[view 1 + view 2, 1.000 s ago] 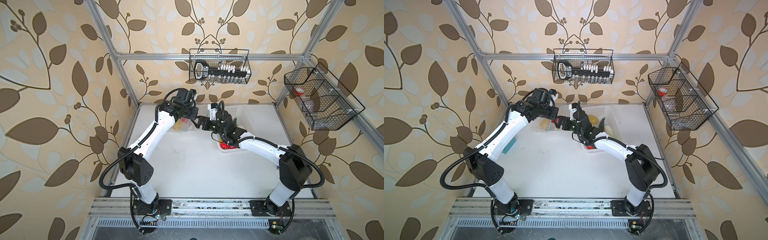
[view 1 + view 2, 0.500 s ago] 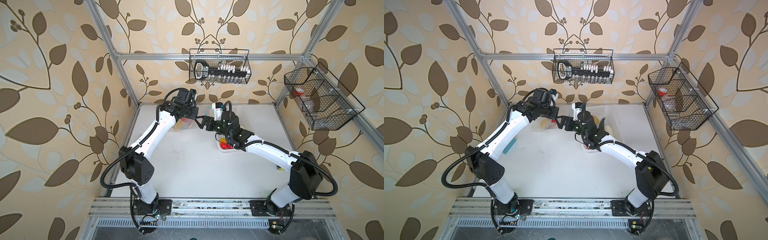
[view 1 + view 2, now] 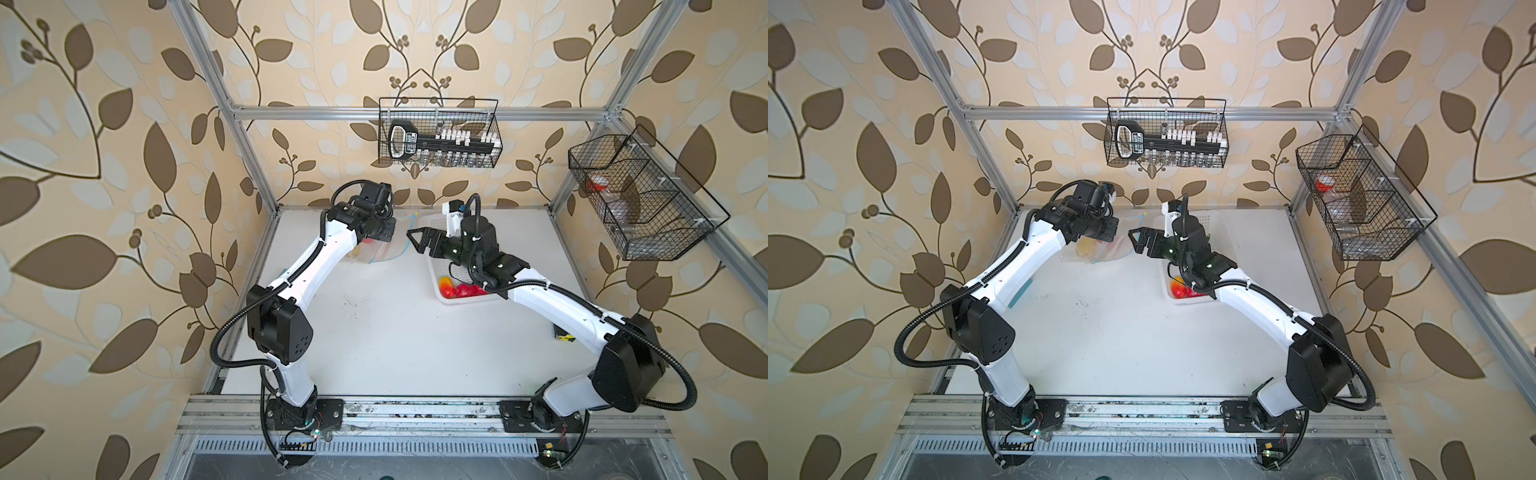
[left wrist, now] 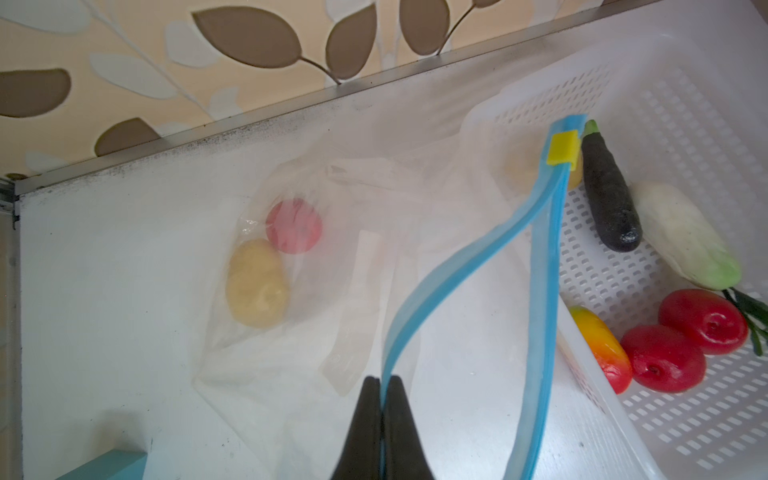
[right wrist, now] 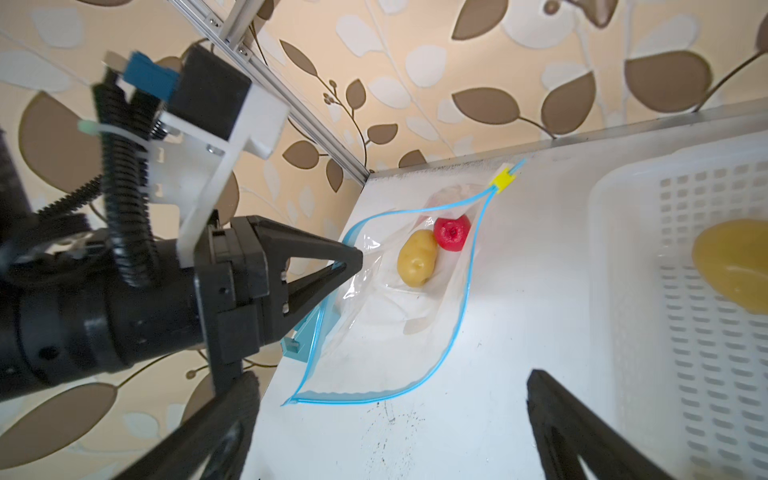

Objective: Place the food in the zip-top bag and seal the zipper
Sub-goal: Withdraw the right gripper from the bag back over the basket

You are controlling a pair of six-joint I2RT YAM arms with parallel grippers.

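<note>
Since a second ago the right gripper (image 3: 415, 241) has backed slightly away from the zip-top bag (image 5: 395, 332), its elbow swung outward toward the front right; the left arm has sunk a little. At the left edge of the table (image 3: 395, 332) one teal block (image 5: 307, 336) sits by the bag's edge. The left gripper (image 4: 380, 380), fingers pressed together, pinches one lip of the blue zipper (image 4: 457, 270) and holds it raised. The other lip runs lower, so the mouth gapes. Both lips meet at one yellow slider (image 4: 563, 147) near the back wall.

The bag lies at the back left, and inside it one potato (image 4: 256, 282) touches one red tomato (image 4: 294, 226). A clear gap separates the bag from the right gripper, whose fingers stand spread wide and empty. Bare table stretches in front of both arms.

Just right of the bag, one white basket (image 4: 685, 145) holds:
- a second potato (image 5: 731, 266)
- one eggplant (image 4: 609, 195)
- one cabbage (image 4: 685, 237)
- one mango (image 4: 602, 345)
- two more tomatoes (image 4: 702, 320)
- one green leaf (image 4: 748, 311)
</note>
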